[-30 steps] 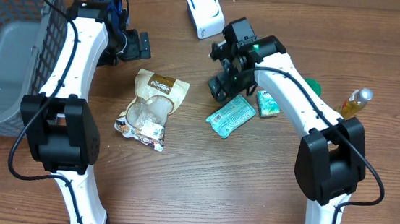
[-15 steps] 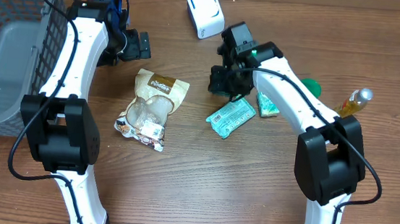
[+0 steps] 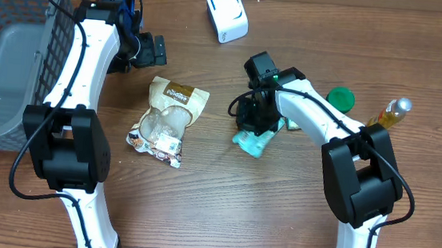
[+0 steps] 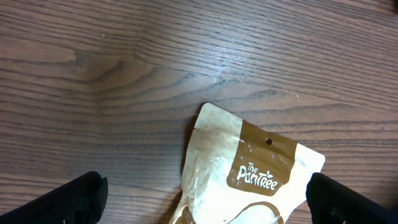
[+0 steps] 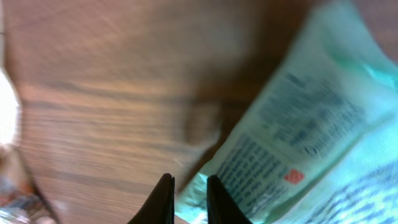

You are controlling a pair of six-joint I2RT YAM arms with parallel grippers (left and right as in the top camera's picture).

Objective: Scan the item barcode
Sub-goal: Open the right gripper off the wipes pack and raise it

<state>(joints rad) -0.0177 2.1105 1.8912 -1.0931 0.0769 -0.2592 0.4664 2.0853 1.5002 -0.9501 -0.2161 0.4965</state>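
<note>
**Teal packet (image 3: 252,143) pinched at its edge by the right tool (image 5: 186,198)**

Grey plastic makes up the basket (image 3: 10,9) at the far left of the wooden counter (image 3: 221,212). The left arm rises beside it. The left tool (image 3: 153,51) hangs near the back of the counter with its jaws spread wide and nothing between them. In the left wrist view its two dark fingertips sit at the bottom corners, and the counter and the top of a tan pouch (image 3: 169,118) lie below them. The pouch lies flat, well clear of that tool, and its brown band reads "The Pantree".

A white scanner (image 3: 226,14) stands at the back of the counter, right of the pouch. It is apart from both arms.

The right tool is down at mid-counter, in front of the scanner. In the right wrist view, which is blurred, its jaws are drawn nearly together and a corner of the teal packet sits in the narrow gap. From overhead, the packet shows just below the tool. Part of it is covered by the wrist.

Further right lie a round green lid (image 3: 340,97) and a small bottle (image 3: 393,112) with yellowish contents. Both are separate from the packet.
</note>
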